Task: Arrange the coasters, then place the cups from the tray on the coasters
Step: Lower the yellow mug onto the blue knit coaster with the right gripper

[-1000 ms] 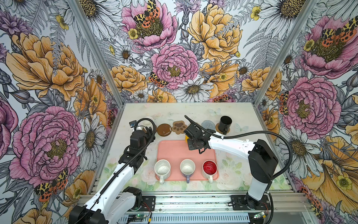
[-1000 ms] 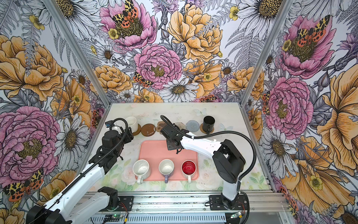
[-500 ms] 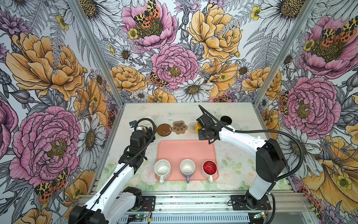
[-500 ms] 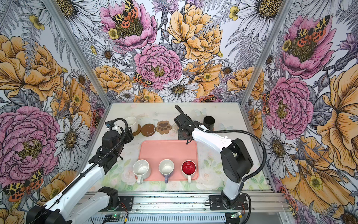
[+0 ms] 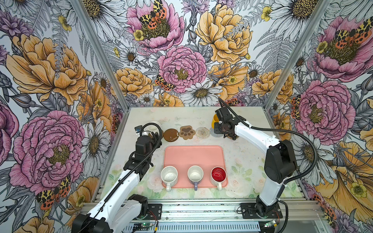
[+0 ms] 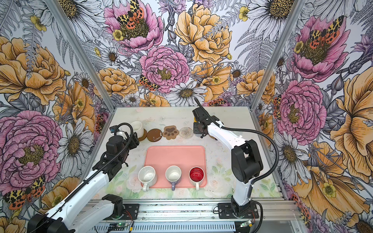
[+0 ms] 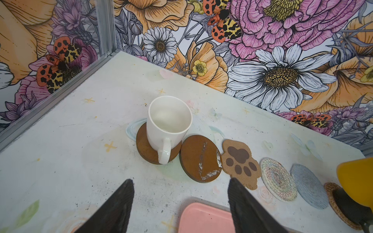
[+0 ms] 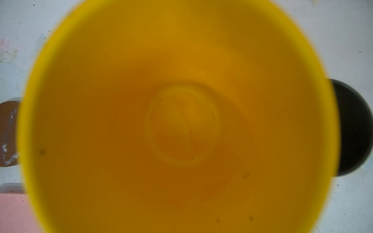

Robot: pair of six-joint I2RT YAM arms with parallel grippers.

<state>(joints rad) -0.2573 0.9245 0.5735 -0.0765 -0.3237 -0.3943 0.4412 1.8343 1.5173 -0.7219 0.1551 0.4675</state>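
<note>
The coasters lie in a row behind the salmon tray: a dark brown disc, the paw, the clear disc, the pale blue disc and the rattan disc. A white cup stands on another brown disc at the left end. A black cup stands on the rattan one. My right gripper is shut on the yellow cup, held over the pale blue disc; its fingers are hidden. My left gripper hangs open and empty near the white cup.
A speckled white cup, a lavender cup and a red-lined cup stand along the tray's front edge, handles toward the front. The flowered back wall rises close behind the coaster row.
My right arm has carried the yellow cup from the tray's back edge rightward along the coaster row, hiding the black cup in both top views. The left arm has not moved.
</note>
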